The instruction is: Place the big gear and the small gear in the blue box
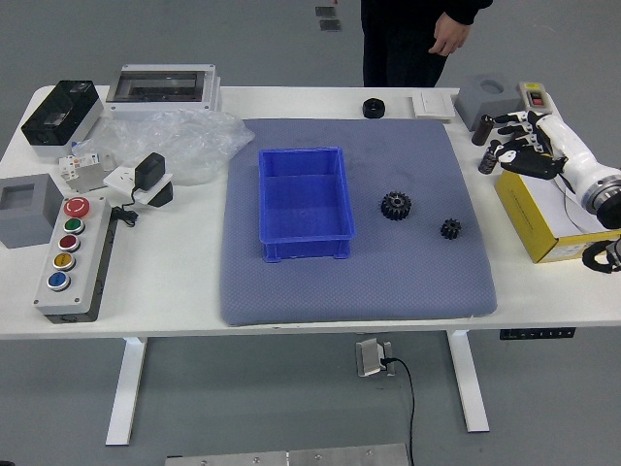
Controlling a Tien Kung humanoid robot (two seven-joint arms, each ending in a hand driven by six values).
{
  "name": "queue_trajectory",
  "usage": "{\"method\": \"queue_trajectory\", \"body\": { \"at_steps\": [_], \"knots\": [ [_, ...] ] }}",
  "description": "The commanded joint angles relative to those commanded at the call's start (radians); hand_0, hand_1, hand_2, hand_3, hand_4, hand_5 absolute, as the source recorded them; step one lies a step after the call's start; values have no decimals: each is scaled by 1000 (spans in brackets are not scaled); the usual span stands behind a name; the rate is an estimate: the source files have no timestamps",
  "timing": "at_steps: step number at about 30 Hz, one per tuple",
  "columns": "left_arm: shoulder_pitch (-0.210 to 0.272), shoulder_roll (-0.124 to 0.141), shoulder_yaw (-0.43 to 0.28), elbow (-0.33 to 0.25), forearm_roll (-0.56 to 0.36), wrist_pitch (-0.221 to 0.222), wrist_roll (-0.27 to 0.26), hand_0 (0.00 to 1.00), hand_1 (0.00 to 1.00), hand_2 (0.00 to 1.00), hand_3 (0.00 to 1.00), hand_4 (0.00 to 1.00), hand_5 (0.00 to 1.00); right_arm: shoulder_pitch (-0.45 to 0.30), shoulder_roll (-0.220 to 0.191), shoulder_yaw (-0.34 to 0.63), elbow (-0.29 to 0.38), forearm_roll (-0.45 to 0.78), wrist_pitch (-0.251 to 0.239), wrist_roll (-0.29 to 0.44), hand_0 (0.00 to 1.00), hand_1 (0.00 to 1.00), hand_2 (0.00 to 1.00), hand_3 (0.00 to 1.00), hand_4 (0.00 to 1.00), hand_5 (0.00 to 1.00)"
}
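Two dark gears lie on the grey-blue mat (359, 291), both toward the 7 to 8 o'clock side of the right robot hand (506, 138), taking 12 as the table's (155, 291) far side. The big gear (396, 206) sits at about 8 o'clock from that hand, the small gear (450, 229) nearer 7 and closer to it. Each is round in outline, so neither offers a long axis to line up with; the blue box (307, 201) has its longer sides running 12 to 6 and stands at 9 o'clock from the big gear. The right arm is clearly the one for this; the left is out of view. As far as this high view allows, the right robot hand's fingers are apart and grasp nothing, out by the yellow box (532, 228). Reaching either gear calls for a sweep inward and toward the near side, then on toward 9 for the drop. At 1 o'clock a person's hand (449, 35) hangs beside the body. The yellow box seems to bear print, too small to read; no brand is legible.
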Motion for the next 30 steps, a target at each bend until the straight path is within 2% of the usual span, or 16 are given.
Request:
{"method": "queue_trajectory", "body": {
  "at_steps": [1,7,9,17,24,30],
  "knots": [
    [0,0,0,0,0,0,0,826,787,779,754,660,381,0,0,-4,2,-10,2,-3,728,673,784,794,563,197],
    [-1,0,0,0,3,-1,0,826,787,779,754,660,381,4,-3,-70,31,-167,32,-33,728,673,784,794,563,197],
    [-1,0,0,0,4,-1,1,826,786,779,756,661,380,8,-5,-96,38,-225,47,-43,727,684,802,782,563,170],
    [-2,-1,0,0,7,-2,1,825,785,779,756,661,381,23,-4,-169,41,-397,104,-73,738,711,805,773,574,159],
    [0,-2,-1,0,7,-2,2,825,785,779,756,662,381,34,9,-228,24,-473,129,-88,742,725,826,789,582,156],
    [-1,-4,-2,0,7,-2,2,825,785,779,755,661,381,51,38,-284,-9,-507,138,-92,745,723,825,800,587,162]
  ]
}}
